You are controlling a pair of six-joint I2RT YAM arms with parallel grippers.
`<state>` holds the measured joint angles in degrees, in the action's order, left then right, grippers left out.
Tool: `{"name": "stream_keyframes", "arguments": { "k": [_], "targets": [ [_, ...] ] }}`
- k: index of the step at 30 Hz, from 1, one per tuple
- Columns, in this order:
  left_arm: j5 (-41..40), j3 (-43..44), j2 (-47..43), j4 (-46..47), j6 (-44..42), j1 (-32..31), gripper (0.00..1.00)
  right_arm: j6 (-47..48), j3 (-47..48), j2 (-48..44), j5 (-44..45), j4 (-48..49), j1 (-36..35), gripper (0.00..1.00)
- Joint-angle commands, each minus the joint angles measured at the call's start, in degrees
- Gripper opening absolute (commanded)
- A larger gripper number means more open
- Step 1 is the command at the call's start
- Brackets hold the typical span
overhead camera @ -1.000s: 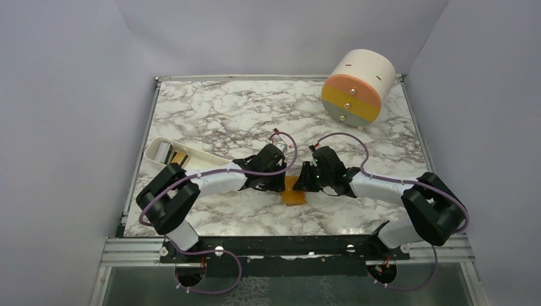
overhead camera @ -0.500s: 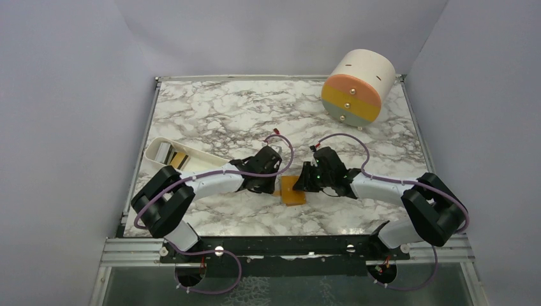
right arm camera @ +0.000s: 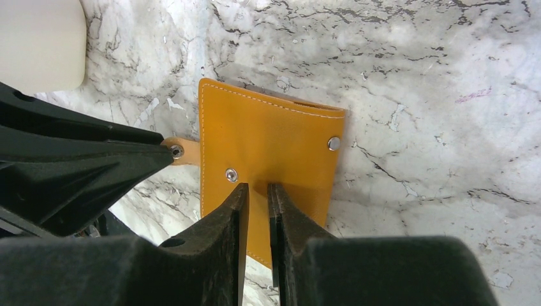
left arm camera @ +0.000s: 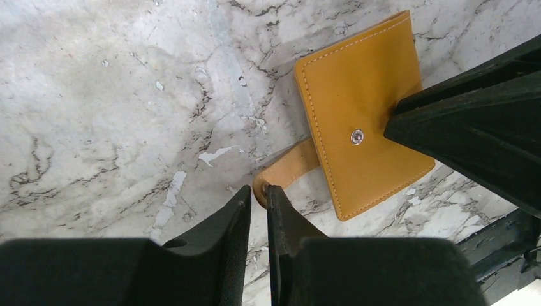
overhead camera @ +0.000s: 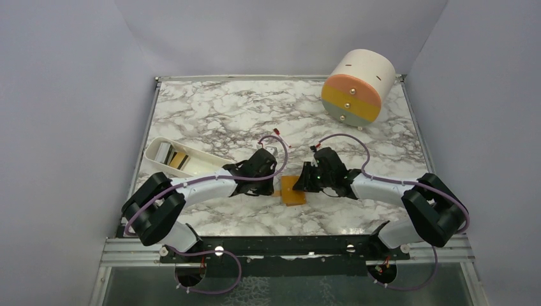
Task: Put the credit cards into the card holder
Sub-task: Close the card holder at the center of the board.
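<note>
The card holder (overhead camera: 293,193) lies closed on the marble table (overhead camera: 217,115), near the front edge and between the two arms. Its strap (left arm camera: 290,167) sticks out on the left side. The left gripper (left arm camera: 258,191) has its fingers nearly pressed together and pinches the very tip of that strap. The right gripper (right arm camera: 255,187) also has its fingers close together, and their tips rest on the holder's top face beside a snap stud (whether they nip the leather cannot be told). The cards (overhead camera: 180,159) sit in the white tray (overhead camera: 152,153), well to the left.
</note>
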<state>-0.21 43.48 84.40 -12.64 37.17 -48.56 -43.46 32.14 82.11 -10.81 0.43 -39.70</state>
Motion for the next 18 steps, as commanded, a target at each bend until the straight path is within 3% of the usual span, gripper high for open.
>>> {"name": "stream_keyframes", "arguments": {
  "k": [1,7,11,15,18],
  "targets": [
    [2.7,-1.4,-0.6,3.6,2.7,0.0,0.20,1.1,-3.8,2.1,3.7,-6.0,-0.5,0.19],
    [3.8,-2.3,0.1,6.1,4.3,0.1,0.26,1.1,-4.1,1.8,3.7,-5.8,-0.5,0.19],
    [3.7,-2.6,-0.5,6.7,4.7,0.0,0.16,1.1,-4.3,1.8,3.6,-5.4,-0.6,0.19],
    [3.9,-2.2,-2.1,8.3,4.7,0.1,0.00,1.4,-4.6,1.9,3.3,-4.3,-0.8,0.19],
    [5.4,-2.1,-3.4,11.4,4.6,0.1,0.00,2.3,-4.7,1.6,2.6,-3.2,-0.9,0.18]
  ]
}}
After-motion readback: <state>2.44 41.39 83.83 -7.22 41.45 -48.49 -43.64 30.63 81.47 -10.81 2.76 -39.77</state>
